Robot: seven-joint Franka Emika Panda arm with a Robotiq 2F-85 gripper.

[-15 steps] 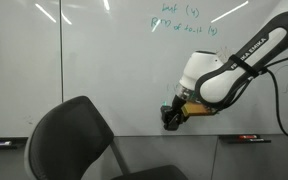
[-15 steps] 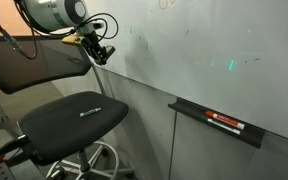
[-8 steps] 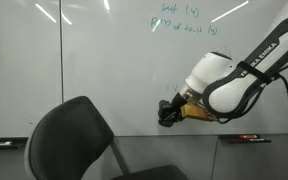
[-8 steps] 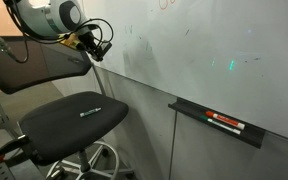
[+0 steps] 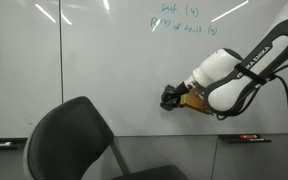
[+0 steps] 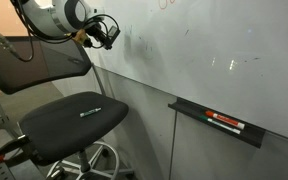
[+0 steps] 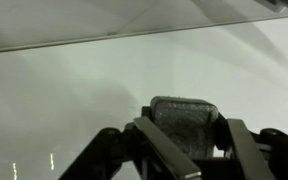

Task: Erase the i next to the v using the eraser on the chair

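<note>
My gripper is shut on a dark grey felt eraser, which fills the space between the two fingers in the wrist view. It holds the eraser close to the whiteboard, above the black chair. In an exterior view the gripper is up beside the chair's back. I cannot make out the tiny i or the tiny v in any view. Big teal lines of words run along the top of the board, well above the gripper.
A marker tray with markers is fixed under the board; it also shows at the lower right in an exterior view. Orange scribbles are at the board's top. The chair seat sits below the gripper.
My gripper has risen along the whiteboard with the eraser in it, from just above the board's lower edge to higher up. The chair has not moved.
</note>
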